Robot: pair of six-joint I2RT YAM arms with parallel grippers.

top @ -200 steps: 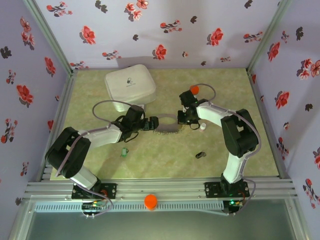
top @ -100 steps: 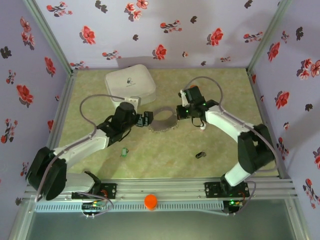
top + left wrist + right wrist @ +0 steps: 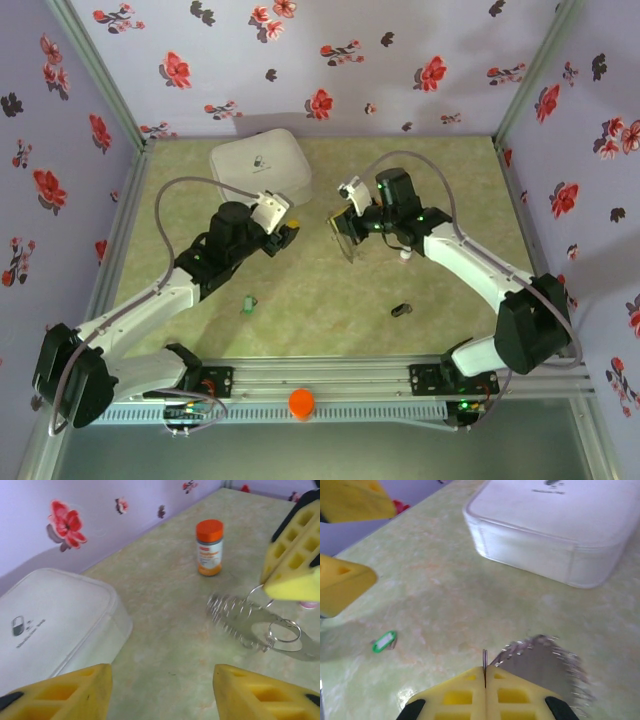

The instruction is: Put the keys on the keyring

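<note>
The pale green marbled table carries, at its far left part, a large white plastic box with rounded corners. The left gripper is over the table just in front of this box. Its two yellow fingers stand well apart with nothing between them, so it is released. The right gripper faces it near the middle of the table, and its yellow fingers are pressed tightly together, with a thin piece of metal pinched in the seam between them. A small pill bottle with an orange cap and a white label stands upright on the table, farther toward the back wall. The thin grey metal keyring, a stiff, flat ring, hangs down from the closed right fingers. It is blurred in both wrist views, so I cannot tell if its lowest part touches the table. It lies in the space between the two grippers, close to the right one, and it is outside the gap of the left fingers, ahead of them and to their right side. The tiny key with a green head lies flat on the near part of the table, beside the left arm and apart from both grippers. The tiny key with a black head lies on the near right part, also apart from the keyring. A tiny white cap-like piece lies just beside the right arm.
</note>
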